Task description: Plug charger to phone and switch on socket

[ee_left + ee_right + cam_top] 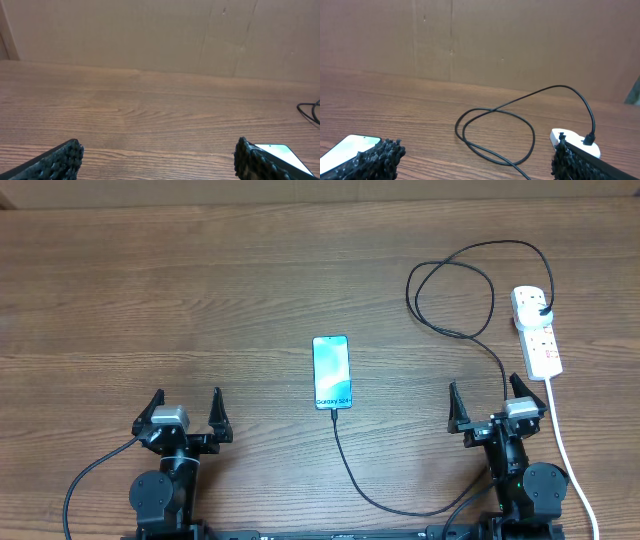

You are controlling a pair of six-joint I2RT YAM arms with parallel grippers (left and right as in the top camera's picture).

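Charger cable (559, 86), thin, black and limp, loops from the slim teal-screened smartphone (332, 372) at frame centre to a black plug (543, 313) in the white plastic power strip (540, 350) at right. Whether its tip is seated in the phone is unclear. It is likely light and floppy, so pinch the rigid connector. Left gripper (187, 395) and right gripper (484, 386) sit spread and empty along the bottom.

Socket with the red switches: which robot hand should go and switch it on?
Right. The socket lies just ahead of the right hand, on that same side. The left hand sits far across, beyond the phone. Both hands are open and empty.
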